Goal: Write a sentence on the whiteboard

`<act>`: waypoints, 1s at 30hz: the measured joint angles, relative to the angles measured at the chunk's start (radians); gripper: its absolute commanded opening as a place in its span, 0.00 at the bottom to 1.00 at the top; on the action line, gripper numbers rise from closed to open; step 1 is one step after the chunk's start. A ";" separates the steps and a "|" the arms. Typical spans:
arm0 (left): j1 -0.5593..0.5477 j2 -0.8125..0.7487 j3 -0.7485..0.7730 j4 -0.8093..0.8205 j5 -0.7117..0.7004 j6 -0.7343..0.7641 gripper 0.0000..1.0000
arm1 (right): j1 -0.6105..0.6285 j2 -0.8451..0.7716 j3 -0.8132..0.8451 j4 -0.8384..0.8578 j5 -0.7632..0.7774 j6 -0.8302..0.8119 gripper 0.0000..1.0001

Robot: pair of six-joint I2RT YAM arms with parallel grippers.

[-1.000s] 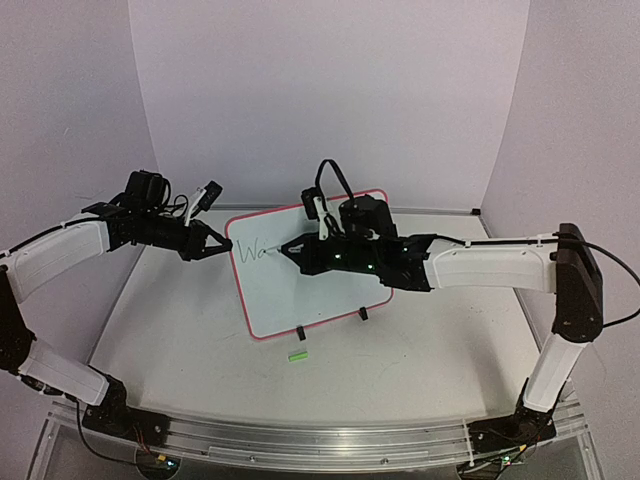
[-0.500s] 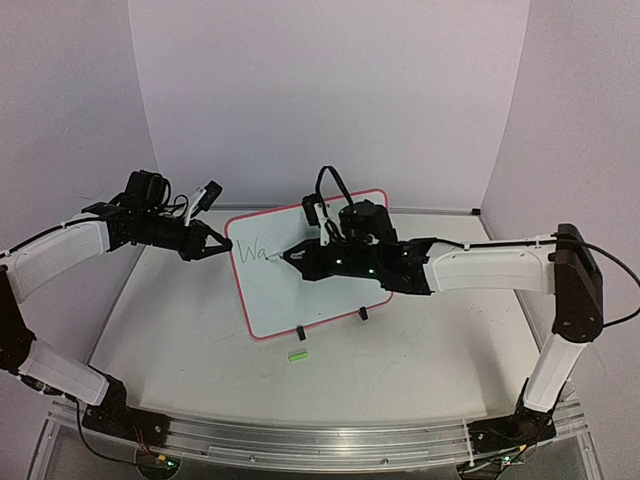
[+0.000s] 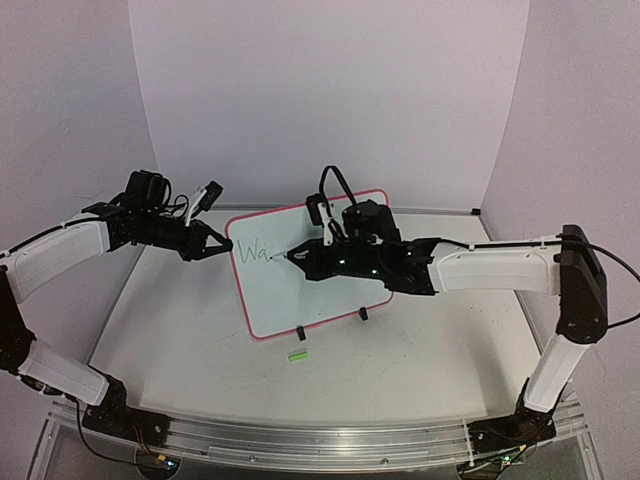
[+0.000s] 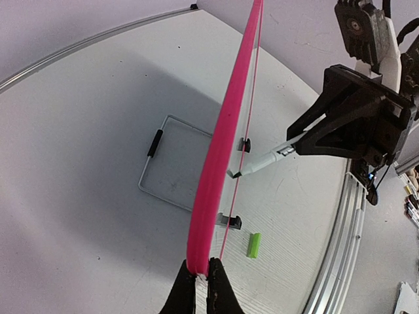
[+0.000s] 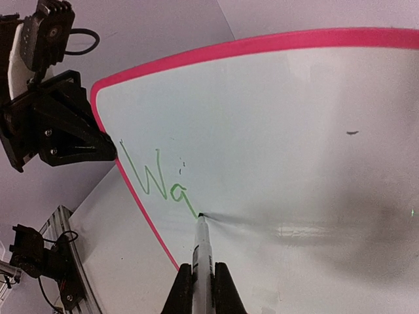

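Two grippers: both clenched, each on its own thing.
Left gripper point(image 3: 222, 246): fingers pinched shut on the left edge of the whiteboard point(image 3: 300, 292); in the left wrist view the fingertips point(image 4: 211, 282) clamp the pink frame from both sides.
Right gripper point(image 3: 290, 256): closed around a white marker point(image 5: 201, 252), which sticks out forward between the fingers.
Marker tip: dark, touching the white face just right of and below the written letters.
Whiteboard: standing on the table point(image 3: 180, 340), tilted back, between the two arms, its face turned to the right arm; its left edge sits in the left gripper.
Feet: two small black clips at the bottom edge, one near the front corner point(image 3: 300, 333), one further right point(image 3: 363, 314).
Sentence point(image 5: 157, 180): only "Wa" in thin green strokes, at the upper left of the face, close to the frame.
Other mark: a short dark dash point(image 5: 352, 133) on the face, well right of the letters.
Cap point(image 3: 297, 354): small, green, lying on the table just in front of the board's front foot.
Wire loop point(image 4: 162, 163): a thin rectangular frame with a black sleeve, flat on the table behind the board.
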 measured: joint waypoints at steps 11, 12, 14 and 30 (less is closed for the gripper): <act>-0.004 0.000 0.000 0.000 0.007 0.007 0.00 | -0.010 -0.060 -0.009 0.026 -0.002 0.000 0.00; -0.004 0.000 0.000 0.000 0.007 0.009 0.00 | -0.010 -0.060 -0.009 0.026 -0.007 -0.001 0.00; -0.004 0.000 0.000 0.000 0.007 0.011 0.00 | -0.010 -0.058 -0.008 0.027 -0.016 -0.001 0.00; -0.007 0.000 0.000 0.000 0.007 0.014 0.00 | -0.010 -0.011 0.026 0.026 -0.034 0.000 0.00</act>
